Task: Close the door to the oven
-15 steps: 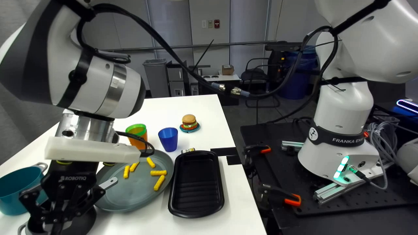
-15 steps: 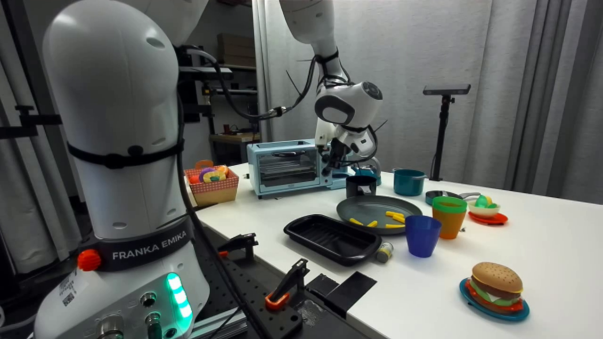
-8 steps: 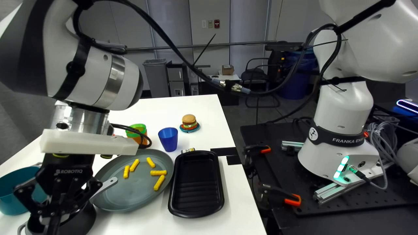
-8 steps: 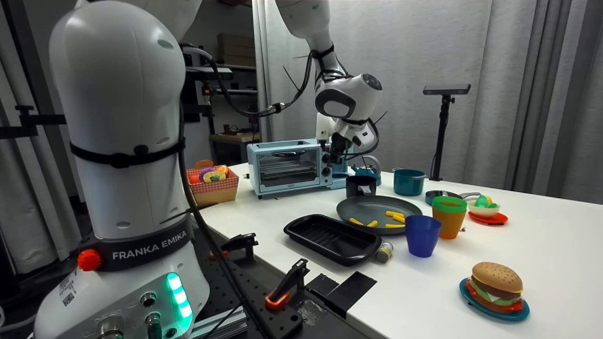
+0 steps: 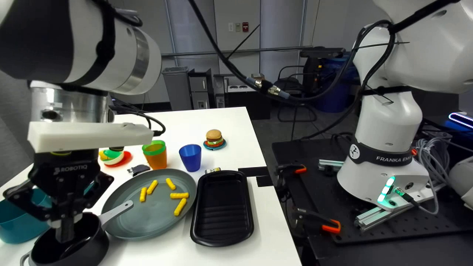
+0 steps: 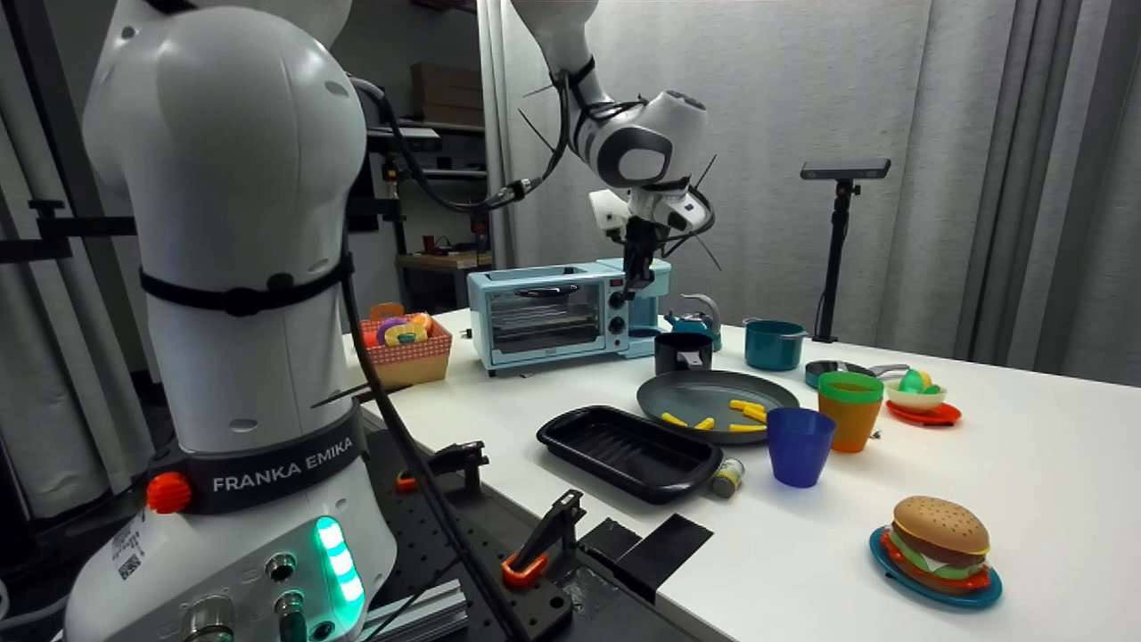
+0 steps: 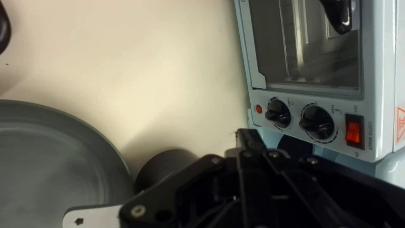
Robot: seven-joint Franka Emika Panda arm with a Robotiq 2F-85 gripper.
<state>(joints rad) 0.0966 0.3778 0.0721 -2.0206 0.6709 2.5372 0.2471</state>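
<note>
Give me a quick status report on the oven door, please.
Tool shut, holding nothing. Oven door looks closed, tool not touching it. Black pot off to one side, seemingly not blocking.

White table [image 6: 1052,464]. In an exterior view: pleated grey curtain [image 6: 758,89] behind far edge, black stand [image 6: 839,241] upright at that edge in front of it; brown boxes [image 6: 448,94] on a shelf [image 6: 459,127] past the far-left corner. In an exterior view: grey wall [image 5: 236,11] with red box [image 5: 245,26] beyond far edge, grey trash bin [image 5: 176,87] before it. Past far-right corner: dark floor [image 5: 262,133], black chair [image 5: 290,84], blue bin [image 5: 334,101]. Glowing blue strip [image 5: 461,120] well off right edge.
</note>
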